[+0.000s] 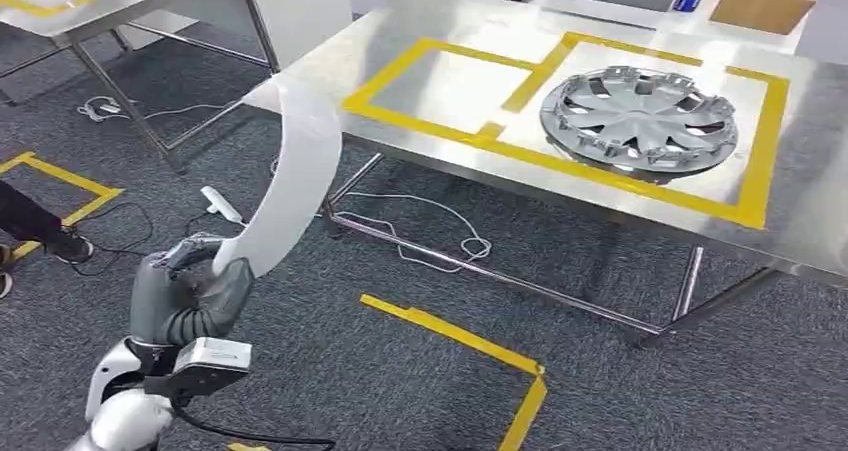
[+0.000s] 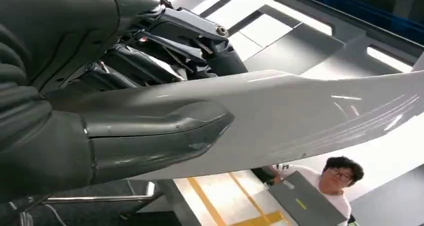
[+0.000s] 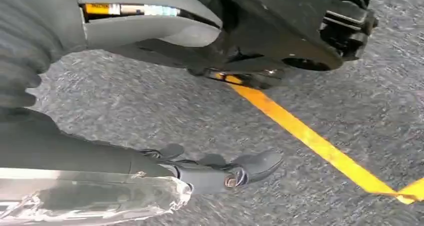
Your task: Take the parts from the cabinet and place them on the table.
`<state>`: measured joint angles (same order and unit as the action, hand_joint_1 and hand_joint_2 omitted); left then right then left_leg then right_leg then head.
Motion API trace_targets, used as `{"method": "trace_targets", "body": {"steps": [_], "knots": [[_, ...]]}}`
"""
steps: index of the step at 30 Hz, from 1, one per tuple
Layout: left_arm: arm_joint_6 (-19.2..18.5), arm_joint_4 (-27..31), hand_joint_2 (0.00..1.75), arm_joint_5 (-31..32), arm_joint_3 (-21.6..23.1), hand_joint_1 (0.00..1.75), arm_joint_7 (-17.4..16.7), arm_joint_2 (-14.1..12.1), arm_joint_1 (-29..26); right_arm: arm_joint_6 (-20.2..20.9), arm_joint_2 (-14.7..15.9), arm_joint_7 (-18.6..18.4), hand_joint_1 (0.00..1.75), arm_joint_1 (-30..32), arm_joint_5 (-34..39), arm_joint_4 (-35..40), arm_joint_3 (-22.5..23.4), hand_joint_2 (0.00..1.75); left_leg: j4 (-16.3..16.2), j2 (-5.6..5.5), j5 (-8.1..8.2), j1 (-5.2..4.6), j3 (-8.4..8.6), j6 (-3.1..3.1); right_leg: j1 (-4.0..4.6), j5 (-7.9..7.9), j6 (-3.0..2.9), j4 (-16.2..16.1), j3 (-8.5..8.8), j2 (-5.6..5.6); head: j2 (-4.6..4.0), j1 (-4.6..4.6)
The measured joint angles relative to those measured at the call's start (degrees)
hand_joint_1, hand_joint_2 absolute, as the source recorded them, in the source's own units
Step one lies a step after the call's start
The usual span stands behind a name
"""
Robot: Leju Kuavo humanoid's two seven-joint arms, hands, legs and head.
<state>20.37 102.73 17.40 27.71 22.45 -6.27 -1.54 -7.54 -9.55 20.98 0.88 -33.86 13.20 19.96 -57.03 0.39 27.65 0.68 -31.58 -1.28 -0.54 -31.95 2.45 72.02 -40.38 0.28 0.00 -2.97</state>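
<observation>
Low at the robot's left side, the left hand (image 1: 190,289) grips one end of a long curved white part (image 1: 290,176), angled up toward the table (image 1: 420,91), presumably for placing beside the hubcap (image 1: 640,119). The right hand (image 3: 225,173) hangs over carpet, fingers apart, holding nothing.
</observation>
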Motion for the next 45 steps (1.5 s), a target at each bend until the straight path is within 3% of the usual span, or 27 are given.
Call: {"method": "trace_targets", "body": {"steps": [2, 3, 4, 7, 9, 12, 13, 15, 17, 18, 20, 22, 23, 25, 26, 28, 29, 30, 32, 33, 34, 35, 36, 39, 41, 43, 45], "knots": [[0.0, 0.0, 1.75, 0.0, 0.0, 1.75, 0.0, 0.0, 0.0, 0.0, 0.0, -0.1, 0.00, 0.2, 0.0, 0.0, 0.0, 1.75, 0.0, -0.13, 0.61, 0.02, 0.86, 0.40, -0.17, 5.54, -0.14, -11.0, 5.36, -0.40, 0.00, 0.02], [0.0, 0.0, 1.75, 0.0, 0.0, 1.75, 0.0, 0.0, 0.0, 0.0, 0.0, -0.1, 0.00, 0.3, -0.1, 0.0, -0.1, 1.75, 0.0, -0.16, 0.87, -0.24, 0.94, 0.78, -0.05, 4.72, -0.18, -13.0, 6.59, -0.62, 0.00, 0.02], [0.0, 0.0, 1.75, 0.0, 0.0, 1.75, 0.0, 0.0, 0.1, 0.1, 0.0, -0.1, 0.00, 0.1, -0.1, 0.0, -0.2, 1.75, -0.3, -0.26, 1.13, -0.48, 0.79, 1.18, 0.03, 4.07, -0.81, -14.2, 7.52, -0.44, 0.00, 0.11], [-0.2, 0.0, 1.75, 0.1, 0.1, 1.75, 0.0, 0.0, 0.1, 0.1, 0.0, -0.1, 0.00, 0.4, -0.1, 0.0, -0.2, 1.75, 0.1, -0.11, 1.30, -0.28, 1.16, 2.15, 0.35, 3.73, -1.93, -14.1, 7.44, -0.18, 0.00, 0.46], [-0.2, 0.0, 1.75, 0.1, 0.1, 1.75, 0.0, 0.0, 0.3, 0.1, 0.0, -0.1, 0.00, 0.5, -0.1, 0.0, -0.2, 1.75, -1.9, -0.20, 2.48, -0.10, 0.83, 2.71, 0.02, 3.62, -2.72, -14.9, 8.73, -0.17, 0.00, 0.77], [-0.2, 0.0, 1.75, 0.1, 0.1, 1.75, 0.0, -0.1, 0.2, 0.2, 0.0, -0.1, 0.00, 0.4, -0.1, 0.0, -0.2, 1.75, -15.0, -0.23, 7.41, -0.10, -6.75, 2.92, 0.19, 2.65, -3.42, -14.9, 9.68, -0.16, 0.00, 1.23], [-0.2, 0.0, 1.75, 0.1, 0.1, 1.75, 0.0, -0.1, 0.2, 0.2, 0.0, -0.1, 0.00, 0.5, -0.1, 0.0, -0.2, 1.75, -17.9, -0.23, 7.51, -0.09, -9.04, 2.93, 0.27, 2.23, -3.46, -14.9, 10.13, -0.10, 0.00, 1.25], [-0.2, -0.1, 1.75, 0.1, 0.1, 1.75, 0.0, -0.1, 0.2, 0.2, 0.0, -0.1, 0.00, 0.6, -0.1, 0.0, -0.2, 1.75, -15.9, -0.23, 3.41, -0.10, -9.60, 2.67, 0.45, 1.25, -3.41, -14.9, 11.45, 0.22, 0.00, 1.22], [-0.2, -0.1, 1.75, 0.1, 0.1, 1.75, 0.0, -0.2, 0.2, 0.2, 0.0, -0.1, 0.00, 0.6, -0.1, 0.0, -0.2, 1.75, -7.0, -0.26, -3.74, -0.29, -6.64, 1.78, 0.65, -0.08, -3.25, -14.9, 13.32, 0.46, 0.00, 1.25], [-0.2, -0.1, 1.75, 0.1, 0.1, 1.75, 0.0, -0.3, 0.2, 0.2, 0.0, -0.1, 0.00, 0.8, -0.1, -0.1, -0.2, 1.75, -4.9, -0.31, -4.42, -0.61, -5.68, 0.99, 0.44, -0.71, -3.04, -15.0, 13.07, 0.53, 0.00, 1.11], [-0.3, -0.1, 1.75, 0.1, 0.1, 1.75, 0.0, -0.4, 0.3, 0.2, 0.0, -0.1, 0.00, 0.5, 0.0, -0.3, -0.2, 1.75, -2.2, -0.27, -2.19, -1.09, -4.16, 0.42, 0.53, -1.28, -2.14, -15.0, 13.02, 0.37, 0.00, 1.18], [-0.3, -0.1, 1.75, 0.1, 0.1, 1.75, 0.0, -0.3, 0.3, 0.3, -0.1, 0.0, 0.00, 0.4, -0.1, -0.3, -0.2, 1.75, -1.6, -0.42, -1.55, -1.15, -3.93, -0.04, 0.47, -0.75, -1.57, -14.8, 14.12, 0.20, 0.00, 1.27], [-0.3, -0.1, 1.75, 0.1, 0.1, 1.75, 0.0, -0.4, 0.3, 0.3, -0.1, -0.1, 0.00, 0.3, -0.1, -0.3, -0.3, 1.75, -1.0, -0.51, -1.44, -0.76, -3.11, -0.16, 0.52, -0.79, -1.41, -14.2, 13.95, 0.21, 0.00, 1.55], [-0.3, -0.1, 1.75, 0.1, 0.1, 1.75, 0.0, -0.3, 0.5, 0.3, -0.1, 0.0, 0.00, 0.1, -0.1, -0.3, -0.3, 1.75, -0.4, -0.44, -0.87, -0.42, -1.50, -0.60, 0.44, -0.08, -0.76, -7.8, 10.16, 0.13, 0.00, 1.01], [-0.3, -0.1, 1.75, 0.1, 0.1, 1.75, 0.0, -0.3, 0.5, 0.3, -0.1, 0.0, 0.00, 0.1, -0.1, -0.3, -0.3, 1.75, -0.4, -0.43, -0.39, -0.35, -1.13, -0.66, 0.31, -0.77, -0.51, -3.3, 6.83, 0.14, 0.00, 1.07], [-0.3, -0.1, 1.75, 0.1, 0.1, 1.75, 0.0, -0.3, 0.4, 0.3, 0.0, 0.0, 0.00, 0.2, 0.0, -0.3, -0.2, 1.75, -0.4, -0.44, 0.72, -0.27, -0.02, -0.66, 0.04, -4.72, 0.13, 2.6, 1.11, 0.07, 0.00, 1.09], [-0.3, -0.1, 1.75, 0.1, 0.1, 1.75, 0.0, -0.3, 0.4, 0.3, 0.0, 0.2, 0.00, 0.3, 0.0, -0.3, -0.2, 1.75, -0.5, -0.48, 1.30, -0.20, 0.75, -0.60, -0.06, -5.72, 0.35, 3.1, -0.52, 0.01, 0.00, 1.01], [-0.3, -0.1, 1.75, 0.1, 0.1, 1.75, 0.0, -0.3, 0.4, 0.3, 0.0, 0.3, 0.00, 0.1, 0.0, -0.3, -0.2, 1.75, -0.4, -0.50, 1.90, -0.11, 1.63, -0.47, -0.13, -5.30, 0.52, 1.9, -0.99, -0.01, 0.00, 1.07], [-0.3, -0.1, 1.75, 0.1, 0.1, 1.75, 0.0, -0.2, 0.4, 0.3, 0.0, 0.3, 0.00, 0.0, 0.0, -0.3, -0.3, 1.75, -0.5, -0.49, 3.37, 0.25, 3.98, 0.00, -0.22, 0.27, 0.62, -5.4, 0.51, -0.24, 0.00, 1.05], [-0.3, -0.1, 1.75, 0.1, 0.1, 1.75, 0.0, -0.2, 0.4, 0.4, 0.0, 0.3, 0.00, 0.2, 0.0, -0.3, -0.2, 1.75, -0.4, -0.50, 4.22, 0.37, 4.85, 0.37, -0.25, 5.31, 0.64, -10.0, 1.51, -0.48, 0.00, 0.98], [-0.3, -0.1, 1.75, 0.1, 0.1, 1.75, 0.0, -0.2, 0.5, 0.4, 0.0, 0.3, 0.00, 0.3, 0.0, -0.5, -0.3, 1.75, -0.7, -0.52, 4.92, 0.30, 5.43, 0.78, -0.18, 8.50, 0.32, -12.2, 1.24, -0.71, 0.00, 0.72], [-0.3, -0.2, 1.75, 0.0, 0.1, 1.75, 0.0, -0.2, 0.4, 0.5, 0.0, 0.3, 0.00, 0.2, 0.0, -0.5, -0.3, 1.75, -0.6, -0.62, 5.22, 0.16, 5.18, 1.17, -0.01, 6.47, -0.74, -12.2, 1.46, -0.57, 0.00, 0.61], [-0.3, -0.2, 1.75, 0.0, 0.1, 1.75, 0.0, -0.3, 0.5, 0.5, 0.0, 0.3, 0.00, 0.1, 0.0, -0.5, -0.3, 1.75, -0.2, -0.57, 5.53, 0.16, 5.11, 1.63, 0.14, 7.49, -1.23, -12.1, 2.02, -0.36, 0.00, 0.92], [-0.3, -0.2, 1.75, 0.0, 0.1, 1.75, 0.0, -0.2, 0.6, 0.5, 0.0, 0.3, 0.00, 0.0, 0.0, -0.5, -0.3, 1.75, -1.0, -0.51, 5.58, 0.27, 5.84, 2.36, -0.29, 6.96, -1.94, -12.6, 2.88, -0.12, 0.00, 0.90], [-0.3, -0.2, 1.75, 0.0, 0.2, 1.75, 0.0, -0.2, 0.7, 0.5, 0.0, 0.3, 0.00, 0.1, 0.0, -0.5, -0.3, 1.75, -7.4, -0.52, 7.12, 0.27, 2.48, 2.66, -0.28, 6.33, -2.49, -12.7, 3.53, -0.13, 0.00, 1.03], [-0.3, -0.2, 1.75, 0.0, 0.2, 1.75, 0.0, -0.3, 0.5, 0.5, 0.0, 0.2, 0.00, 0.1, 0.0, -0.5, -0.3, 1.75, -14.1, -0.52, 11.01, 0.26, -1.99, 2.86, -0.19, 5.80, -2.73, -12.7, 3.90, -0.12, 0.00, 1.03], [-0.3, -0.2, 1.75, 0.0, 0.2, 1.75, 0.0, -0.3, 0.5, 0.5, 0.0, 0.2, 0.00, 0.1, 0.0, -0.5, -0.3, 1.75, -14.1, -0.52, 11.01, 0.26, -1.99, 2.86, -0.19, 5.80, -2.73, -12.7, 3.90, -0.12, 0.00, 1.03]]}}
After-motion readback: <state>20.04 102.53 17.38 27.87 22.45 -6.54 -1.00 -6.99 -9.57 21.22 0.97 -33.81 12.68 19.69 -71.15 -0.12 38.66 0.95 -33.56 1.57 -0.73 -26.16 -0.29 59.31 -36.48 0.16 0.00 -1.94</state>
